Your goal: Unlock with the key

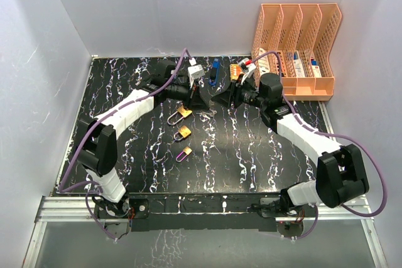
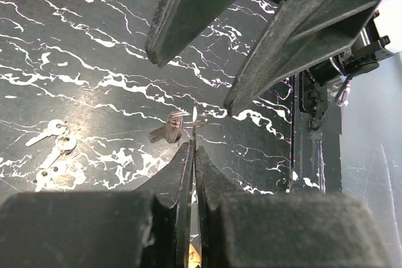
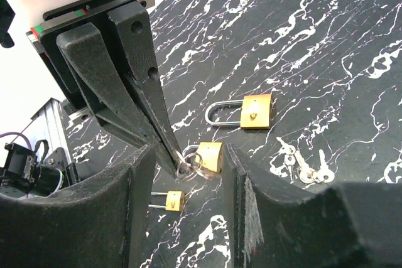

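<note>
My left gripper (image 1: pixel 191 98) is shut on a small silver key (image 2: pixel 195 116), seen edge-on and sticking out past the fingertips. A key ring with a second key (image 2: pixel 167 131) hangs from it well above the table. In the right wrist view the ring (image 3: pixel 190 164) hangs at the left fingers' tip, next to the middle brass padlock (image 3: pixel 211 156). My right gripper (image 1: pixel 228 95) is open and empty, facing the left one, its fingers (image 3: pixel 142 186) either side of that padlock in view. Three brass padlocks lie in a row: large (image 1: pixel 181 114), middle (image 1: pixel 183 134), small (image 1: pixel 184 154).
A bunch of loose keys (image 3: pixel 305 169) lies on the black marble table (image 1: pixel 251 155), also showing in the left wrist view (image 2: pixel 53 150). An orange file rack (image 1: pixel 301 48) stands at the back right. A blue item (image 1: pixel 214 72) lies near the back.
</note>
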{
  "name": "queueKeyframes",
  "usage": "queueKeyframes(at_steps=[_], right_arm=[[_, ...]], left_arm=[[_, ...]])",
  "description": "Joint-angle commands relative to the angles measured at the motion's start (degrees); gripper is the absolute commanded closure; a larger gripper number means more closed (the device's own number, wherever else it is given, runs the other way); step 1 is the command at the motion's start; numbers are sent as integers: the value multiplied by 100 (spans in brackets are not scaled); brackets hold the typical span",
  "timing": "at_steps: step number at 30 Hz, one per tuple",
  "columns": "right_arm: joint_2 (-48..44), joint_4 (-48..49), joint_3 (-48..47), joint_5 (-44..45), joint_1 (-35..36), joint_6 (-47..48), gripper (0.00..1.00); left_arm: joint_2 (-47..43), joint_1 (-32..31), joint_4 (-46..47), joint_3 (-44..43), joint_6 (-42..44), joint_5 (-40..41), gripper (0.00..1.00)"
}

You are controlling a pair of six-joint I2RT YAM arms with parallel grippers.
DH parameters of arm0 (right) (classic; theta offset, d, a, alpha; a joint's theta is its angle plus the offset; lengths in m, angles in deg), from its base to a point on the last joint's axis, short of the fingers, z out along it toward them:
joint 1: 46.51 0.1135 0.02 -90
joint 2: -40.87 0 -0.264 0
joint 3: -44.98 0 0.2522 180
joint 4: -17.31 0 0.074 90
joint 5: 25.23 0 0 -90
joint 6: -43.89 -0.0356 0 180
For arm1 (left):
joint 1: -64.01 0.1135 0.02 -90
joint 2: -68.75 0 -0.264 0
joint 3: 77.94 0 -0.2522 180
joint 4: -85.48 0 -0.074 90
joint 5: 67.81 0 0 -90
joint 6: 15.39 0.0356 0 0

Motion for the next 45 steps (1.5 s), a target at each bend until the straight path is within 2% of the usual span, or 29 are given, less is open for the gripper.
queueKeyframes(at_steps=[1, 9, 16, 23, 27, 32, 38, 41, 42, 44, 45], right_arm=[[62, 514, -54, -258, 5, 65, 56], [202, 637, -28, -447, 24, 33, 62], [253, 628, -43, -528, 47, 48, 71], [282, 542, -30, -564, 59, 109, 75], [281, 510, -30, -553, 60, 131, 82], [308, 411, -40, -548, 58, 193, 86], [308, 366, -44, -547, 56, 202, 100], [291, 344, -40, -493, 60, 171, 100], [280, 347, -35, -443, 60, 139, 100], [244, 343, -10, -296, 56, 60, 100], [220, 352, 10, -199, 52, 21, 100]], left_arm=[[-5, -2, -104, -304, 59, -448, 100], [105, -11, -129, -404, 21, -646, 100], [168, -11, -160, -471, 21, -665, 100], [159, -11, -191, -536, 51, -681, 100], [163, -11, -201, -541, 51, -689, 100], [127, -11, -218, -562, 79, -746, 100], [98, -11, -277, -602, 110, -728, 100], [44, -11, -136, -558, -67, -506, 100], [18, -5, -71, -517, -128, -371, 95], [-49, -9, 3, -426, -207, -101, 76], [-97, -3, 54, -340, -251, 50, 73]])
